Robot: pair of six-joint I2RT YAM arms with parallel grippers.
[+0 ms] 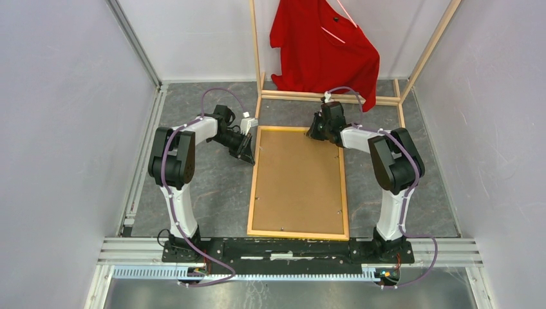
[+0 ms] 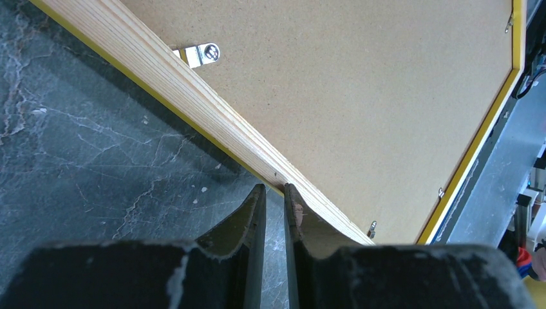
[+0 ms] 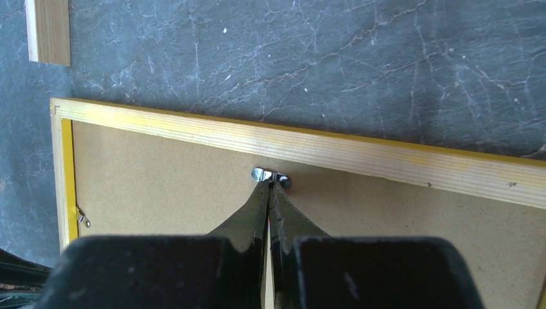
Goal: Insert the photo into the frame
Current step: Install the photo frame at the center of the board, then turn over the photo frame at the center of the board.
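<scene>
Top external is showing the frame (image 1: 297, 233) lying face down at the middle of the bench (image 1: 219, 193), the brown backing board (image 1: 299, 180) filling it. The photo is not showing in any view, so I cannot tell whether it is lying under that board. The right pincer (image 1: 317, 133) is working at the frame's twelve o'clock rail, and the left pincer (image 1: 246, 154) is sitting at ten o'clock on the outer edge. Right wrist is giving what the overhead cannot: the jaws are standing closed, tips meeting on a small metal retaining tab (image 3: 258, 174) just inside the rail. That tab probably needs turning, so the swing should be going slowly about its pivot, without dragging the frame. Left wrist is showing jaws narrowly apart, gripping the frame's edge between the fingers, well placed for steadying.
</scene>
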